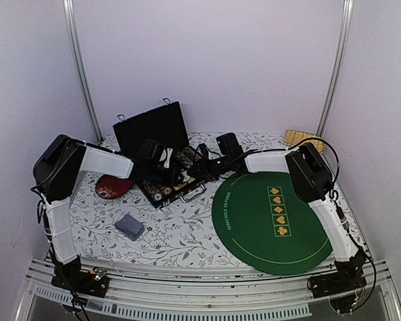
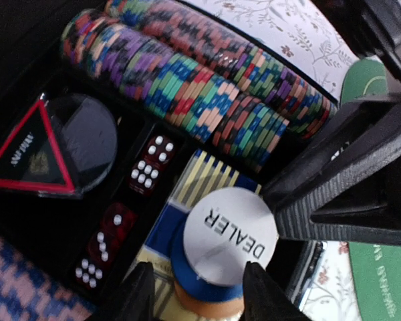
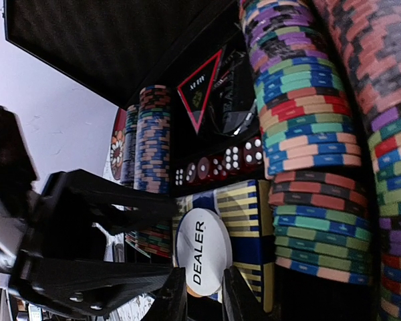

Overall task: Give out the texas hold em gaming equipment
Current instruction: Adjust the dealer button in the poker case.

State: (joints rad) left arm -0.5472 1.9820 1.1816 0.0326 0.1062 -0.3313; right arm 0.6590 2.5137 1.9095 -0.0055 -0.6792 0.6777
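Note:
A white DEALER button (image 2: pixel 230 234) tops a blue disc and an orange disc inside the open black case (image 1: pixel 150 127). My left gripper (image 2: pixel 197 271) is open, its fingers on either side of this stack; one touches the white rim and the other stands a little off the blue disc. My right gripper (image 3: pixel 204 284) comes from the other side, its narrow jaws astride the button's (image 3: pixel 202 251) near rim with a gap still showing. Rows of striped poker chips (image 2: pixel 207 87) (image 3: pixel 314 134) lie beside it. A grey-blue card pack (image 1: pixel 129 226) rests on the tablecloth.
Red dice (image 2: pixel 147 167) and a blue-and-yellow striped box (image 3: pixel 244 214) sit by the discs. A black triangle with a red border (image 2: pixel 30 154) lies in the case. A dark-red dish (image 1: pixel 110 187) is left of the case. A green felt mat (image 1: pixel 274 221) lies on the right.

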